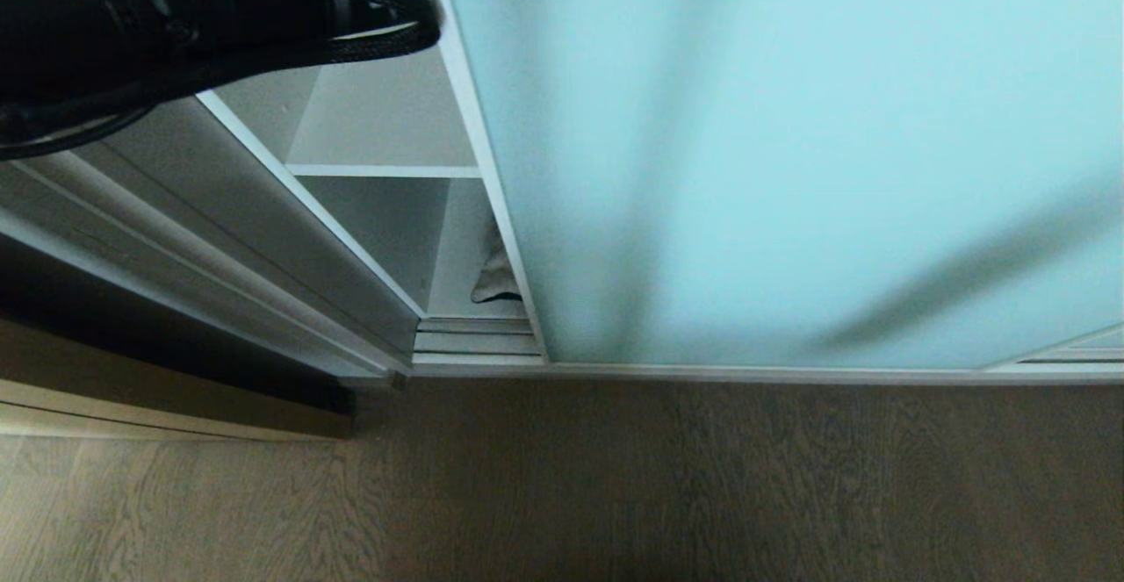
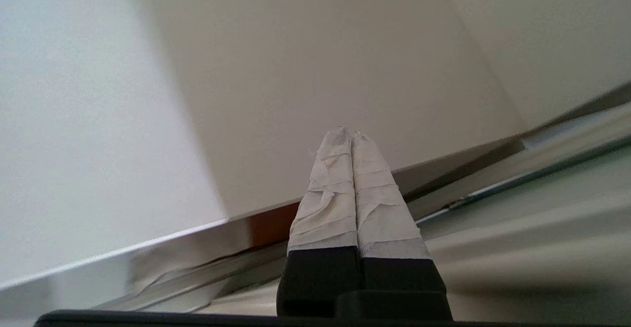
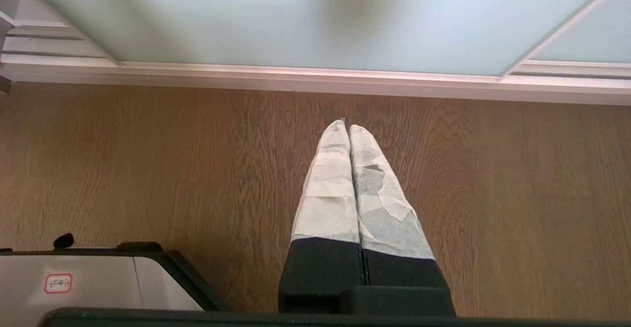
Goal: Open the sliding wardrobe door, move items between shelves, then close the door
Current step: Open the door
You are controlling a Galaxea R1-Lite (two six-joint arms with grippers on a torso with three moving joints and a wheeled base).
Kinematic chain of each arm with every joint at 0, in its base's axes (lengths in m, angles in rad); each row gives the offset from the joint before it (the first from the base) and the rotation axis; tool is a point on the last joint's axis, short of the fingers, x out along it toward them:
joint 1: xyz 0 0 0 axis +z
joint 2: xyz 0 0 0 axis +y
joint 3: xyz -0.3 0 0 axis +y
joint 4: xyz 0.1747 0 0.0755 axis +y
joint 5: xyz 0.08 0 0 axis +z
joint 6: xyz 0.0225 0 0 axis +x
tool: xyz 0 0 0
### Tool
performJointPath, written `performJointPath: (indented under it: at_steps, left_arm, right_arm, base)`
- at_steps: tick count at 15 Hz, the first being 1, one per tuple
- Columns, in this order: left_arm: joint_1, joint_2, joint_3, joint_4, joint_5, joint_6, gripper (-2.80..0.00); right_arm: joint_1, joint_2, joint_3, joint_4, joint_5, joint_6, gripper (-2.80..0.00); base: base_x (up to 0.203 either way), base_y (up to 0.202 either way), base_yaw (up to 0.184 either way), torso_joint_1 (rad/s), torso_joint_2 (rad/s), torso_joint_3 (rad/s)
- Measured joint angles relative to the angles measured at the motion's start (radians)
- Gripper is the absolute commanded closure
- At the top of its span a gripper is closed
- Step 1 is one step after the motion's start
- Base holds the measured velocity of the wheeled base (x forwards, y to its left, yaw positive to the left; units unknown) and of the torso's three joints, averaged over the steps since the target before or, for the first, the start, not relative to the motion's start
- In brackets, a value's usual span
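The sliding wardrobe door (image 1: 790, 152), frosted aqua glass in a slim silver frame, fills the right of the head view. It stands slid aside, leaving a narrow gap at its left edge. In the gap a white shelf (image 1: 382, 170) shows. Below it, a corner of grey fabric (image 1: 496, 282) peeks from behind the door frame, and the rest of that item is hidden. My left arm (image 1: 202, 11) reaches in at the top left. The left gripper (image 2: 351, 134) is shut and empty, pointing at white wardrobe panels. My right gripper (image 3: 349, 126) hangs shut and empty over the floor in front of the door (image 3: 315, 16).
The white wardrobe side panel (image 1: 290, 240) bounds the gap on the left, with a tan wooden door (image 1: 158, 415) beyond it. The floor rails (image 1: 474, 341) run under the glass door. Wood-grain floor (image 1: 615, 485) lies in front, and my base (image 3: 88, 277) sits beside the right gripper.
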Motion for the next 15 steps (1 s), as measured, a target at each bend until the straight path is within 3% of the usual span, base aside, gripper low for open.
performJointPath:
  at_steps: [6,15]
  left_arm:
    - [-0.092,0.171,-0.029,-0.149,0.005,0.004,0.00]
    - [-0.180,0.197,-0.078,-0.140,0.005,-0.007,0.00]
  right_arm:
    - [0.000,0.000,0.000,0.000,0.000,0.000,0.00]
    - [0.000,0.000,0.000,0.000,0.000,0.000,0.00]
  base:
    - [0.000,0.000,0.000,0.000,0.00,0.000]
    - [0.000,0.000,0.000,0.000,0.00,0.000]
